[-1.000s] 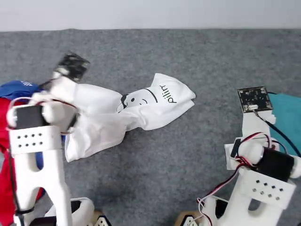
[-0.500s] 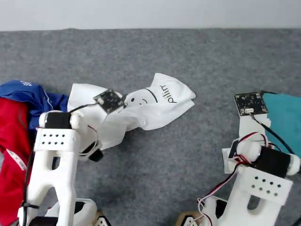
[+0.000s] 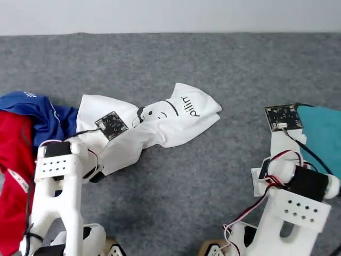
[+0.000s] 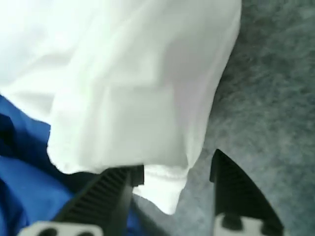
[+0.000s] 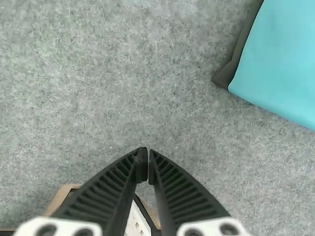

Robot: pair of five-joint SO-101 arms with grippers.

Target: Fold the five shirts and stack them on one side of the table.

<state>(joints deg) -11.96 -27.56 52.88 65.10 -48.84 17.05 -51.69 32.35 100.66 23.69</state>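
High view: we read white shirt (image 3: pixel 160 120) crumpled on grey table (image 3: pixel 224 69), long axis 8 o'clock to 2 o'clock. Left gripper (image 4: pixel 176 169) over its 8 o'clock end, jaws spread, hem corner between them, not pinched. We judge left arm nearer. Right gripper (image 5: pixel 147 153) clenched on nothing, well apart toward shirt's 4 o'clock, near teal shirt (image 5: pixel 280 69).

left arm (image 3: pixel 56 165): swings rightward over the crumpled white cotton shirt with a black face print (image 3: pixel 178 120), then draws back | left gripper (image 4: pixel 177 164): now at its hem, jaws apart | hem: seems pulled inward | right arm (image 3: pixel 295 189): nudges slightly left
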